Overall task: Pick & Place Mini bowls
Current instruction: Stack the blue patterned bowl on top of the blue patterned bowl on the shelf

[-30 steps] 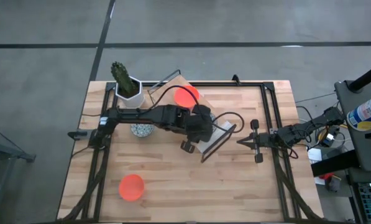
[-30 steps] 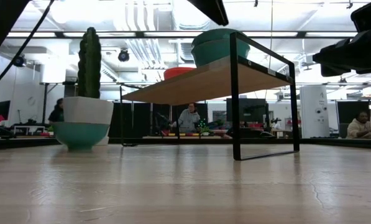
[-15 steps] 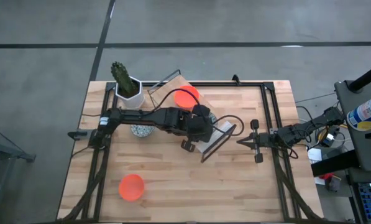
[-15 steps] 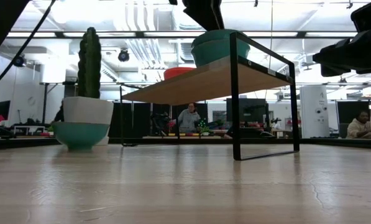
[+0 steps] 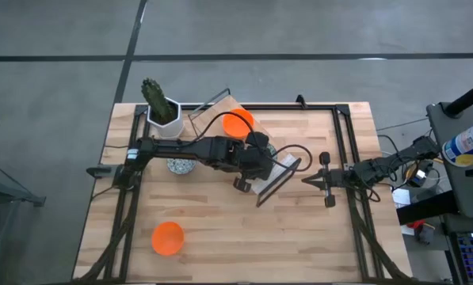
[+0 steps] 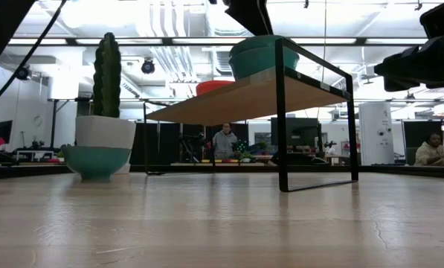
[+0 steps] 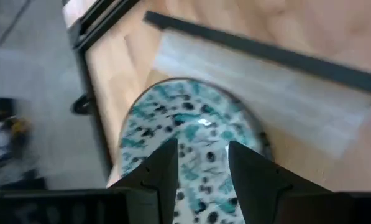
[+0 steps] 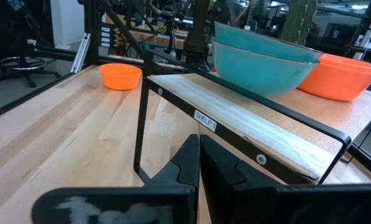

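L gripper (image 7: pixel 201 163) jaws apart over upright floral bowls (image 7: pixel 191 134) on shelf (image 8: pixel 247 124); R gripper (image 8: pixel 199 155) jaws closed.

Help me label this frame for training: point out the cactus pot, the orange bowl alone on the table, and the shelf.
cactus pot (image 5: pixel 165 124), high view, white rim.
orange bowl (image 5: pixel 167 238), high view, inside centre.
shelf (image 8: pixel 247 127), right wrist view, bare wooden top.

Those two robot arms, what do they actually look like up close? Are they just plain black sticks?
Nearly: both are slim, dark, jointed arms. The left arm has a black cable looping off it near the wrist. Its gripper, the left gripper, ends in two flat, dark, tapering fingers. The right arm is the same build, and the right gripper carries short cross pieces with rounded ends. I see no markings on either.
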Robot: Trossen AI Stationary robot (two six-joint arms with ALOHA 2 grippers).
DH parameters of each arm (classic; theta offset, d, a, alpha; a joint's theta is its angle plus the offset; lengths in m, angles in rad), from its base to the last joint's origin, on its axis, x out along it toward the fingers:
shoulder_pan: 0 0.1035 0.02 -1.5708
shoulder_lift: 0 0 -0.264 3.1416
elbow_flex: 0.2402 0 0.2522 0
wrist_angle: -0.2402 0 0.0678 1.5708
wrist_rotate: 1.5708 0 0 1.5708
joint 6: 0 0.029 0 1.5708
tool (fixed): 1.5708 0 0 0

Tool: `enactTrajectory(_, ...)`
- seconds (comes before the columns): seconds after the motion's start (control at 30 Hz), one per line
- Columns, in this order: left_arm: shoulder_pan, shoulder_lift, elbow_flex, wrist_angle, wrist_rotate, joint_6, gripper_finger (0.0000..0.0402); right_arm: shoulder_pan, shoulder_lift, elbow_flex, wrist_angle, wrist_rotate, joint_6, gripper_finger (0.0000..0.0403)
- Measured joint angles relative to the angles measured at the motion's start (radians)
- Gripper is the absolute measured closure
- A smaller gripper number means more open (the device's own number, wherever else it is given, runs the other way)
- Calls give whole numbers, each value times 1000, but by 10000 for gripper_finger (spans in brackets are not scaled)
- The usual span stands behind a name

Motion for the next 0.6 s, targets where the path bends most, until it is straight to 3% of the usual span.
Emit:
enactTrajectory(0.17, -17, -33, 0, -77, -276, -4, 264, 0, 0, 0, 0, 0, 3, 394)
enactTrajectory(0.23, -22, -65, 0, -155, -297, -57, 264, 0, 0, 0, 1, 0, -1, 394)
enactTrajectory(0.33, -30, -110, -4, -285, -220, -201, 264, 0, 1, 0, 0, 0, 4, 394)
enactTrajectory(0.47, -31, -183, -8, -405, -35, -411, 264, 0, 0, 0, 1, 0, 0, 394)
enactTrajectory(0.6, -45, -268, -54, -447, 72, -505, 264, 0, 0, 0, 0, 0, -1, 394)
